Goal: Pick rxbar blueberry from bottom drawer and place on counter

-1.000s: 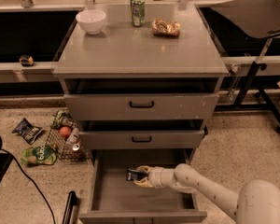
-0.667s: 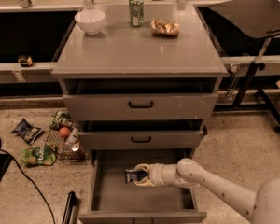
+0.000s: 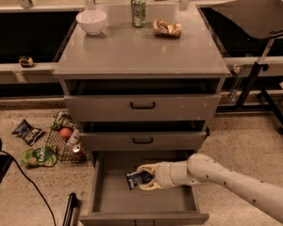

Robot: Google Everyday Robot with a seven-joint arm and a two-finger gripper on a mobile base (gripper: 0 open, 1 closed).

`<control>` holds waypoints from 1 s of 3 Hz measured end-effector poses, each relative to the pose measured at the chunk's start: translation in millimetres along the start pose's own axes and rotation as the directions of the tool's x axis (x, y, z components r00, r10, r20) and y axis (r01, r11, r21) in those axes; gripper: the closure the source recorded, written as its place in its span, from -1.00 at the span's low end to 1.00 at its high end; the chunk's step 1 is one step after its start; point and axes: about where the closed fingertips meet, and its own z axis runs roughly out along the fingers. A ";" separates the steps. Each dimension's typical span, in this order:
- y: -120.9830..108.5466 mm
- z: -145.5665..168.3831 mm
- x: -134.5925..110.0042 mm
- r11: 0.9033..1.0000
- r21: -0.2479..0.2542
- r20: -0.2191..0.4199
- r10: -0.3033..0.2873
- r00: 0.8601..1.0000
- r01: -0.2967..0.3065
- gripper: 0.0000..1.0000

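The bottom drawer (image 3: 108, 201) is pulled out, a shallow grey tray below two drawers with black handles. My gripper (image 3: 145, 177) reaches into it from the right on a pale arm and is shut on the rxbar blueberry (image 3: 137, 178), a small dark blue bar with pale lettering, held well above the drawer floor near its middle. The counter (image 3: 141, 51) is the flat grey cabinet top above.
On the counter stand a white bowl (image 3: 91, 21), a green can (image 3: 138, 4) and a shiny gold-brown snack bag (image 3: 167, 28). On the floor at left lie a wire basket (image 3: 61, 142) with items, a blue chip bag (image 3: 27, 132) and a green bag (image 3: 37, 157). Dark side shelves flank the cabinet.
The gripper with the bar has risen well up from the drawer; the arm has straightened.
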 end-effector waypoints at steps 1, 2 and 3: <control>-3.6 -30.9 -20.7 0.998 0.039 -0.052 -0.055 0.997 0.057 1.00; -3.1 -34.1 -22.1 0.997 0.040 -0.058 -0.059 0.997 0.061 1.00; -13.6 -59.2 -29.9 0.990 0.075 -0.125 -0.111 0.986 0.121 1.00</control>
